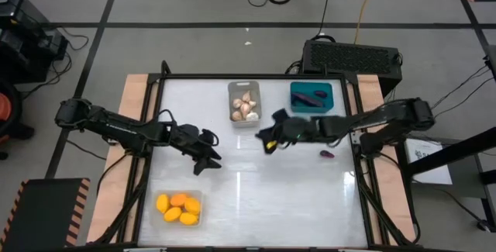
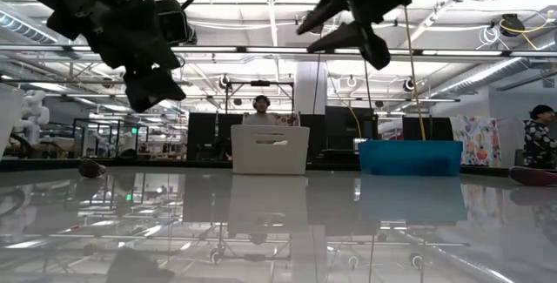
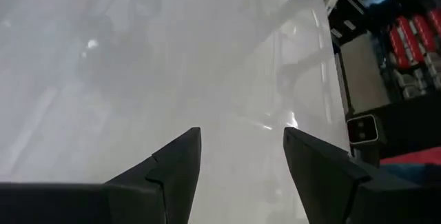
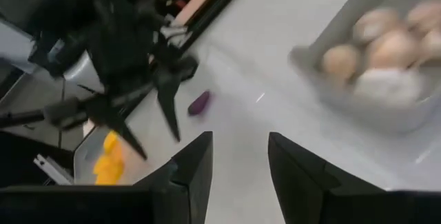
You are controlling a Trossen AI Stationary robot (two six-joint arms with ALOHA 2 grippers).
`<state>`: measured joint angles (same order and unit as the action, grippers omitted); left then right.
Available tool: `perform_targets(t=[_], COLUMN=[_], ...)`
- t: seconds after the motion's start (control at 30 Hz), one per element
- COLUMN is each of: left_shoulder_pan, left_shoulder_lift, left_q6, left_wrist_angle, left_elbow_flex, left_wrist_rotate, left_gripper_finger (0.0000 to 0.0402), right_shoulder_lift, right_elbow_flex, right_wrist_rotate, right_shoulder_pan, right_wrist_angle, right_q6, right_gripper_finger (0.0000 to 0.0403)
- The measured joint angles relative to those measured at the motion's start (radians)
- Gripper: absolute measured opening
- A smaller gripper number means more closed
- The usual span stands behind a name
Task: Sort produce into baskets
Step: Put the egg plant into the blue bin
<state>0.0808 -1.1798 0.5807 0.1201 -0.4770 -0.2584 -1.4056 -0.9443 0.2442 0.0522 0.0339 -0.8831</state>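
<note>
White tabletop (image 1: pixel 256 198) carries three baskets so each kind has its own home: garlic bulbs (image 1: pixel 245 106) in the grey basket (image 1: pixel 245 88), yellow fruits (image 1: pixel 179 207) in the clear bin (image 1: pixel 200 214), a long eggplant (image 1: pixel 310 95) in the teal basket (image 1: pixel 330 91). Two small purple pieces lie loose (likely bound for teal). The left gripper (image 3: pixel 241 162) and right gripper (image 4: pixel 240 162) hover mid-table, jaws parted, holding nothing.
</note>
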Motion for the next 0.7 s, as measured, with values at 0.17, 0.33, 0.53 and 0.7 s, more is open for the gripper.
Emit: perform_targets(t=[0.17, 0.33, 0.53, 0.7], left_shoulder_pan=[-0.03, -0.101, -0.186, -0.216], left_shoulder_lift=[0.054, 0.161, 0.298, 0.387], left_q6=[-0.052, -0.074, -0.065, -0.065], left_wrist_angle=[0.033, 0.01, -0.08, -0.152], left_elbow_flex=[0.0, -0.001, -0.001, -0.002], left_wrist_rotate=[0.0, 0.006, 0.014, 0.028], left_gripper_finger=[0.0215, 0.0215, 0.0215, 0.0215], right_shoulder_lift=[-0.157, -0.337, -0.551, -0.704], right_elbow_flex=[-0.106, -0.306, -0.586, -0.806], right_wrist_rotate=[0.038, 0.038, 0.038, 0.01], right_shoulder_pan=[0.094, 0.141, 0.149, 0.148], right_wrist_angle=[-0.013, 0.016, 0.106, 0.218], right_q6=[-0.06, 0.012, 0.083, 0.154], right_gripper_finger=[0.0132, 0.0132, 0.0132, 0.0132])
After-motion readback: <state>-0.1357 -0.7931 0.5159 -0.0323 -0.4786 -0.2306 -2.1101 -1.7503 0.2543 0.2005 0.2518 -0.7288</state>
